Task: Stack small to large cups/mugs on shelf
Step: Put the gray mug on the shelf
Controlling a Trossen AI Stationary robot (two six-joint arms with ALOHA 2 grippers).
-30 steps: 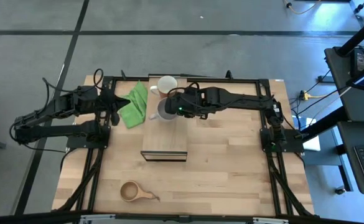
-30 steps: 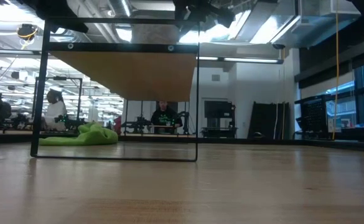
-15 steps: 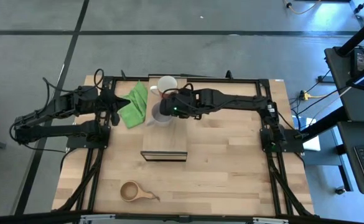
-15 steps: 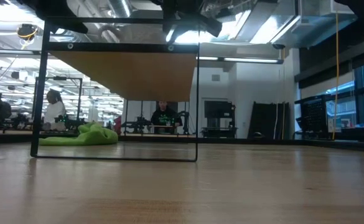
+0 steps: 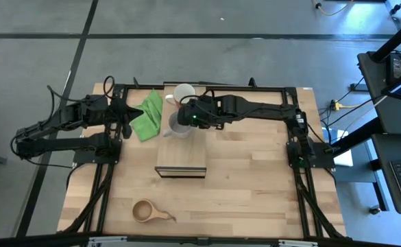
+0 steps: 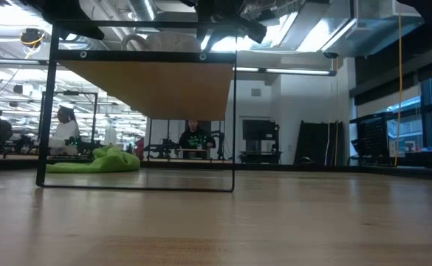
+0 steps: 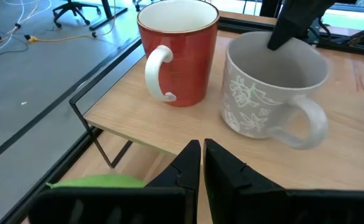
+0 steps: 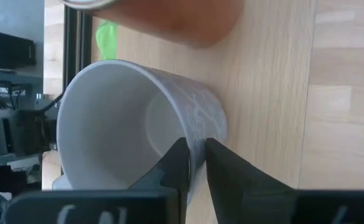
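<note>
The grey mug (image 5: 175,126) with a flower pattern stands upright on the far part of the light-wood shelf (image 5: 181,156), next to the red mug (image 5: 184,92) with a white inside. Both mugs show in the left wrist view, the red mug (image 7: 178,53) and the grey mug (image 7: 272,87). My right gripper (image 5: 188,118) is shut on the grey mug. My left gripper (image 5: 127,115) is shut and empty, by the green cloth (image 5: 147,114). The small brown wooden cup (image 5: 145,210) lies on the table near the front edge. My right gripper (image 8: 194,149) holds the grey mug's wall at the rim (image 8: 211,121), one finger (image 7: 287,25) inside the mug and one outside. The fingers come from above, slanting from the table's right. The mug stays upright; whether its base rests on the shelf, I cannot tell.
The shelf is a raised plank on thin black legs (image 6: 234,118), with open space beneath. The green cloth lies on the table left of the shelf. Bare table lies between the shelf's dark front edge (image 5: 181,173) and the wooden cup. People show in the room behind (image 6: 193,137).
My right gripper has gone a little toward the table's front edge with the grey mug, which stays upright on the far part of the shelf beside the red mug.
</note>
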